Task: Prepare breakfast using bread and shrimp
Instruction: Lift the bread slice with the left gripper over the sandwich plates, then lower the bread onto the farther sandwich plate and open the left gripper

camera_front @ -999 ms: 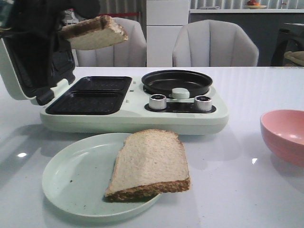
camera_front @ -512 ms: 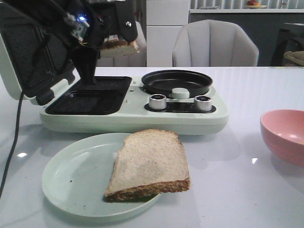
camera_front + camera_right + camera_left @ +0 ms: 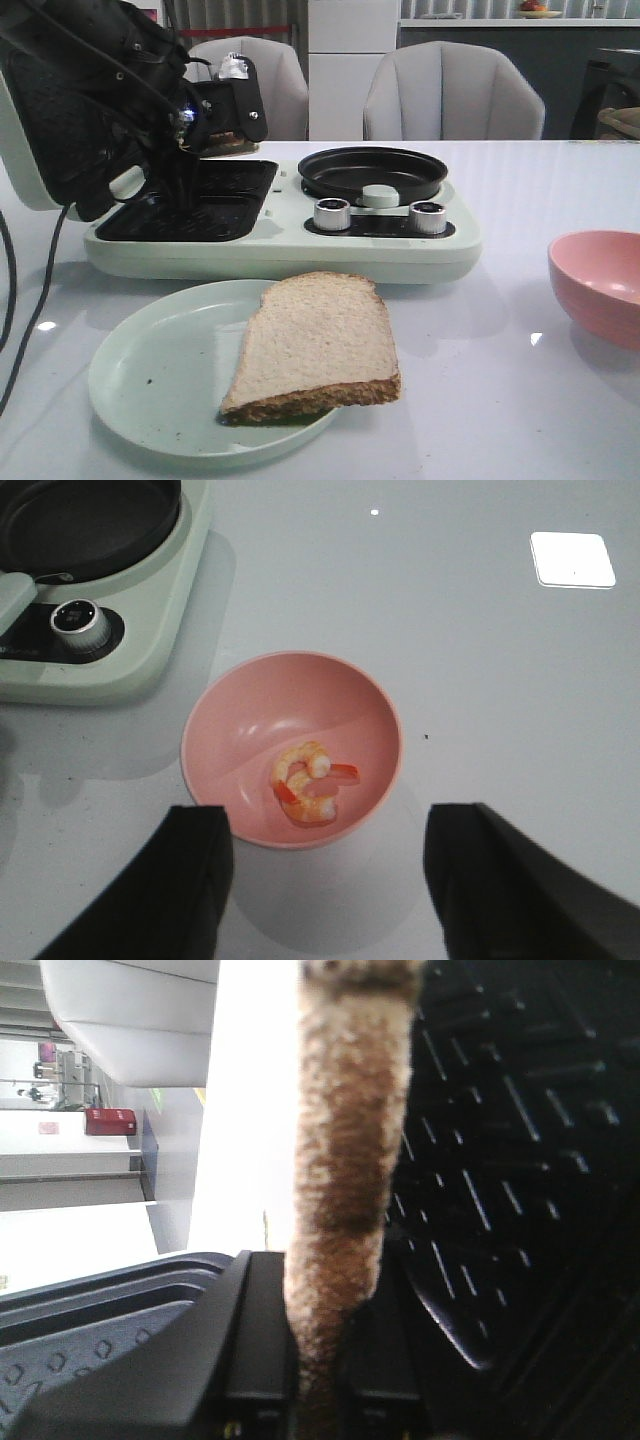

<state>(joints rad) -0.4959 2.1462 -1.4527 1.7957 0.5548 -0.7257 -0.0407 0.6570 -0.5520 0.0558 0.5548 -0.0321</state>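
Two slices of bread are in my views: one lies flat on the pale green plate (image 3: 150, 380) at about 6 o'clock on the bench (image 3: 520, 400), its crust edge overhanging the plate's near rim, and I call it the plated slice (image 3: 315, 345). The other, the held slice (image 3: 345, 1160), is pinched edge-on in my left claw (image 3: 320, 1400), whose black fingers (image 3: 255, 1350) press against both faces of it; in the front view only a brown sliver of it (image 3: 228, 146) shows behind the arm. That claw hangs low over the dark ridged grill tray (image 3: 200, 200) of the green breakfast maker (image 3: 280, 250), at about 10 o'clock, with the open lid (image 3: 60, 130) standing up beside it. A round black pan (image 3: 372, 172) sits on the machine's other half, with two silver knobs (image 3: 332, 214) in front of it. My right claw (image 3: 325, 880) is spread wide, hovering above the pink bowl (image 3: 230, 720) at about 3 o'clock. Curled in that bowl's bottom lies the shrimp (image 3: 308, 783), orange-pink and white, untouched.
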